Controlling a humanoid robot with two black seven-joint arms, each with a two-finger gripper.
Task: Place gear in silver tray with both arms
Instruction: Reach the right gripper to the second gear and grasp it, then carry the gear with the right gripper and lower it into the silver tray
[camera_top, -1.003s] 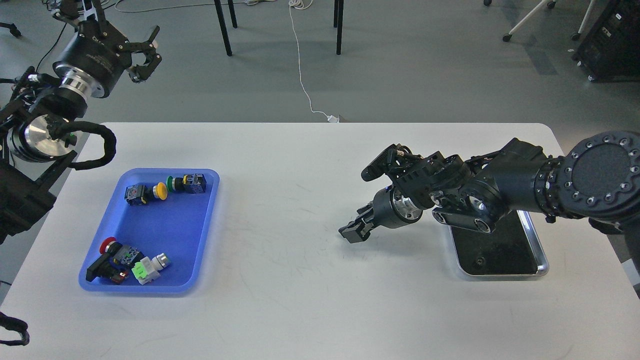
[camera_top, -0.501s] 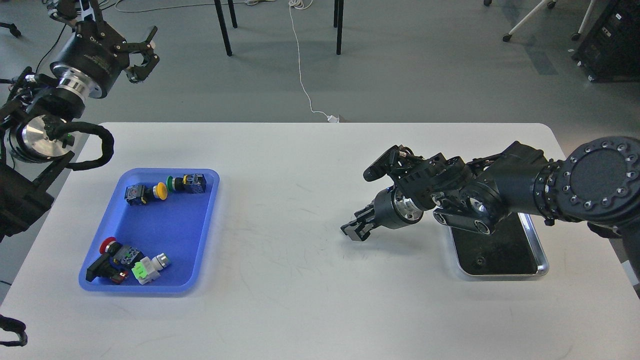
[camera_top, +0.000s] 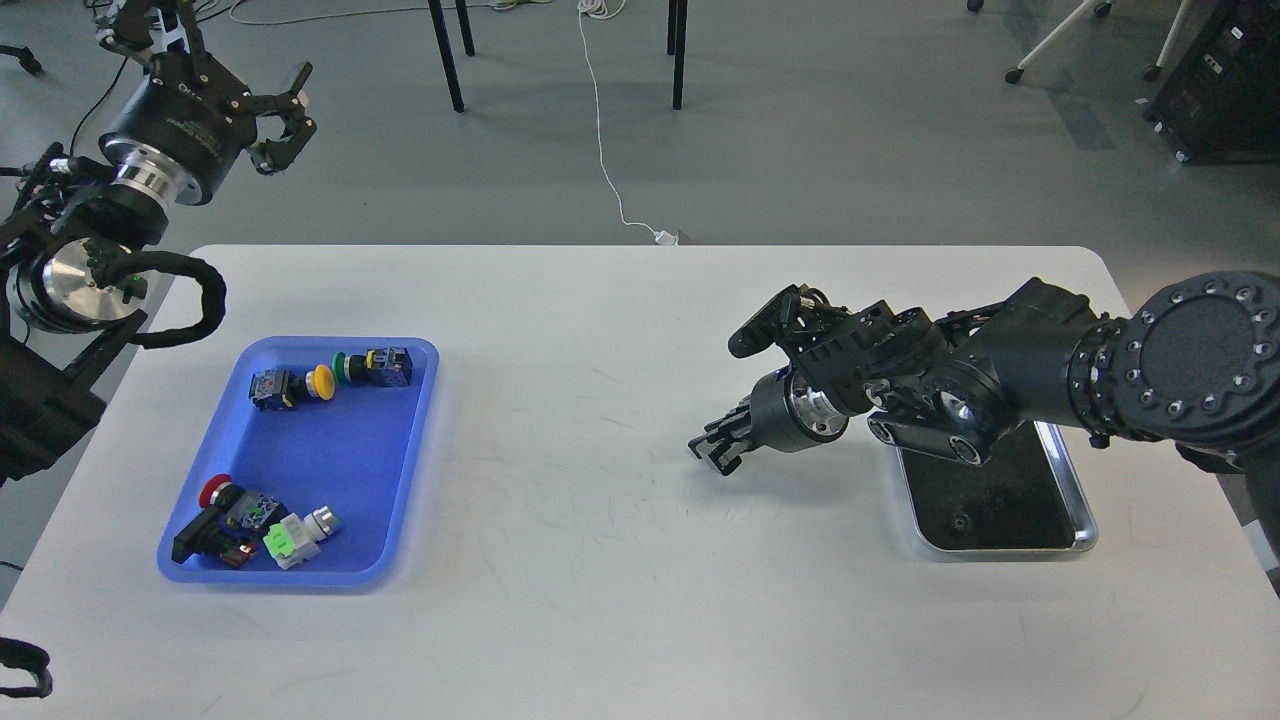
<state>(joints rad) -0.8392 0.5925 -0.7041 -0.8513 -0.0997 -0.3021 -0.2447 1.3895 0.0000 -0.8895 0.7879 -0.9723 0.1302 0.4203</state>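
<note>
The silver tray (camera_top: 1085, 520) lies at the right of the white table, its far half hidden under my right arm. A small dark round part that looks like the gear (camera_top: 962, 521) lies on the tray's dark floor near the front. My right gripper (camera_top: 716, 452) hangs low over the bare table to the left of the tray and points left; it is dark and its fingers cannot be told apart. My left gripper (camera_top: 283, 112) is raised high beyond the table's far left corner, open and empty.
A blue plastic tray (camera_top: 415, 440) at the left holds several push-button switches: yellow and green ones (camera_top: 330, 377) at the back, red and grey ones (camera_top: 255, 523) at the front. Chair legs and a white cable (camera_top: 610, 180) are on the floor beyond the table.
My left gripper has drifted slightly down and to the left. My right gripper has shifted slightly right. The tray and its contents have not moved.
</note>
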